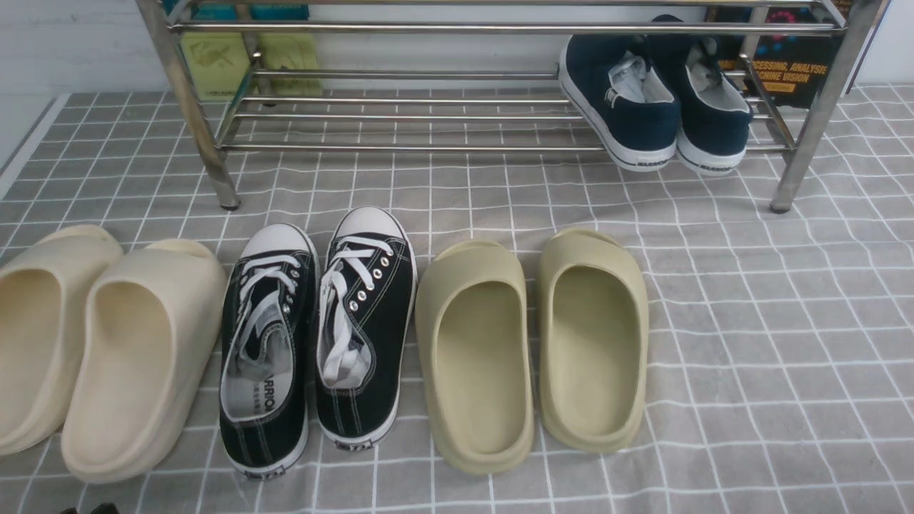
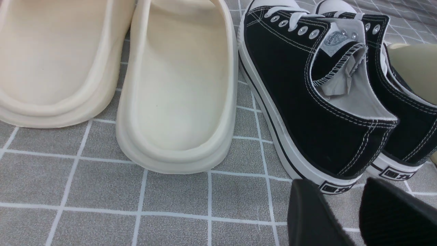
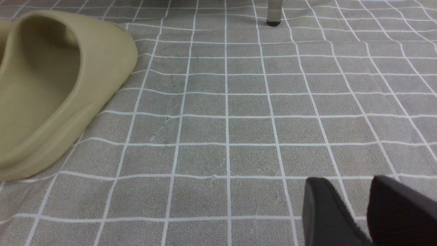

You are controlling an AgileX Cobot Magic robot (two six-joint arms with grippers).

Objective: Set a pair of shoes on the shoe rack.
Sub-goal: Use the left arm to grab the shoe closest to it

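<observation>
Gaping left fingers (image 2: 314, 218), right fingers (image 3: 327, 215); two black sneakers (image 1: 265, 343), two navy sneakers (image 1: 628, 107), four slippers (image 1: 475, 357).

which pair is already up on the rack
The navy blue sneakers, on the lower shelf of the shoe rack. The black sneakers, beige slippers and olive slippers sit on the checked cloth in front.
</observation>
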